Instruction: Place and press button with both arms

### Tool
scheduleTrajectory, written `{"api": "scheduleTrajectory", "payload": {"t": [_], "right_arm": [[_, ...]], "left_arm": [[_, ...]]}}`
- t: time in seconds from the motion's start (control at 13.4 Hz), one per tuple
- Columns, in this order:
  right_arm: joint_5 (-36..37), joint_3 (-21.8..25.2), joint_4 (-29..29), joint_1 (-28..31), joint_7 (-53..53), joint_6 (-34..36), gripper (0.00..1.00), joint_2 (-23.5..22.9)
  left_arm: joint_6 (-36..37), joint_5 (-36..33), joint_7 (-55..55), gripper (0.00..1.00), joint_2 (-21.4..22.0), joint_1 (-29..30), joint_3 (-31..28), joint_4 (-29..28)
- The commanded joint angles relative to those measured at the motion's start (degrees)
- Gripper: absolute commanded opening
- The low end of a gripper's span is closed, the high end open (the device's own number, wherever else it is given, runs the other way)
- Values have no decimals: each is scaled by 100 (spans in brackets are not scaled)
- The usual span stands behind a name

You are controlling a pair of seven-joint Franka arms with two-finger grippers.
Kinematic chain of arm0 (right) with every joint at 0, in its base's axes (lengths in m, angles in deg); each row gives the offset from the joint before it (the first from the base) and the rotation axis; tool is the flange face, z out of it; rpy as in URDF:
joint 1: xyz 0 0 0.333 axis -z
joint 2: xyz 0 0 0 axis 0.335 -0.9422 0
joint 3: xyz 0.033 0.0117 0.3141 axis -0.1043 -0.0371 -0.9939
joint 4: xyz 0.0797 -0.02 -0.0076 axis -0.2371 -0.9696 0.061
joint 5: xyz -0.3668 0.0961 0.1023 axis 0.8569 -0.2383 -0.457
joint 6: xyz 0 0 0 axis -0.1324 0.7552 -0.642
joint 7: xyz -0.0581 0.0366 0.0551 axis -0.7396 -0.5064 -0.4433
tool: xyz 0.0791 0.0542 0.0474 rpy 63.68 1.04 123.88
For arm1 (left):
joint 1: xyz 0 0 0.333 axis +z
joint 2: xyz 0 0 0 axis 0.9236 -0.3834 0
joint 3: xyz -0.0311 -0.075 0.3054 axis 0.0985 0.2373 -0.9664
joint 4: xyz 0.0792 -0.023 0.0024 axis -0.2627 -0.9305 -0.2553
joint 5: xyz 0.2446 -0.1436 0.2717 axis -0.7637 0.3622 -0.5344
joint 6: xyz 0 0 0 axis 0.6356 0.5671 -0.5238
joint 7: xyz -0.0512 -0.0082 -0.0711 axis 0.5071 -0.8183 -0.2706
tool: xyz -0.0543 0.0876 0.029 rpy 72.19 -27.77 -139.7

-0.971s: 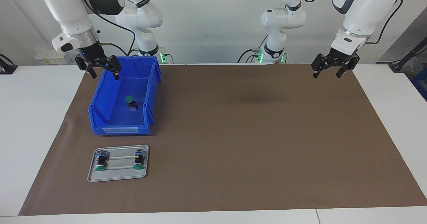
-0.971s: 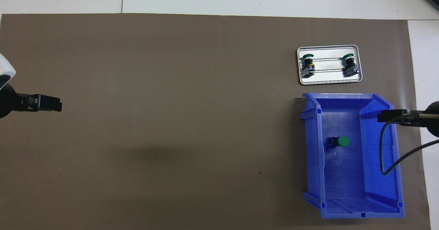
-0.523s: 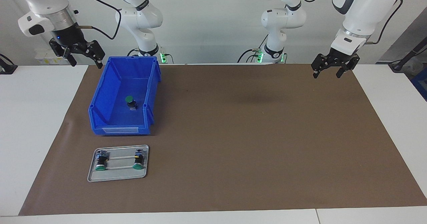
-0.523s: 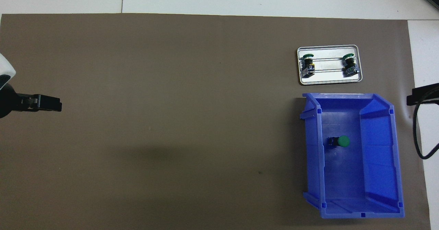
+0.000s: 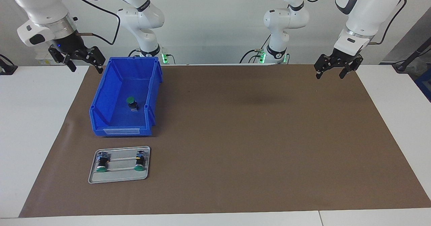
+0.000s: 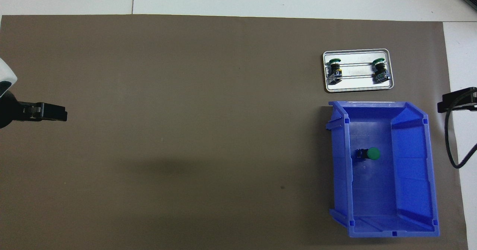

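Observation:
One green-capped button (image 5: 132, 103) lies on its side on the floor of a blue bin (image 5: 101, 118); it also shows in the overhead view (image 6: 369, 154). Two more buttons (image 5: 101, 162) (image 5: 139, 161) lie on a small metal tray (image 5: 119, 178). My right gripper (image 5: 85, 67) is open and empty, in the air high above the bin's tray-side end, toward the right arm's end of the table. My left gripper (image 5: 330, 73) is open and empty, waiting over the mat's edge at the left arm's end.
The tray (image 6: 357, 88) lies just farther from the robots than the bin (image 6: 410, 168). A brown mat (image 5: 252, 135) covers most of the white table. The right arm's black cable (image 6: 449, 145) hangs above the bin.
My right gripper has lifted higher above the bin's tray-side end. The left arm and all buttons stayed still.

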Motion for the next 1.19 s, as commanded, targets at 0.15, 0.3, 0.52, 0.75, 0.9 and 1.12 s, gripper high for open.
{"api": "scheduleTrajectory", "payload": {"t": [0.15,0.3,0.52,0.75,0.9,1.12], "right_arm": [[94,-59,-34,0,156,-61,100,25],[120,-68,-147,-35,217,-70,100,69],[121,-68,-201,-114,271,-79,100,95],[121,-68,-183,-105,244,-61,100,95],[121,-68,-139,-114,244,-26,100,87],[121,-77,-157,-114,200,-26,100,95]], "left_arm": [[-63,-93,-58,100,170,25,1,-191],[-63,-93,-58,100,170,25,1,-191],[-63,-93,-58,100,170,25,1,-191],[-63,-93,-58,100,170,16,1,-191],[-63,-93,-58,100,170,25,1,-191],[-63,-93,-58,100,170,25,1,-191]]}}
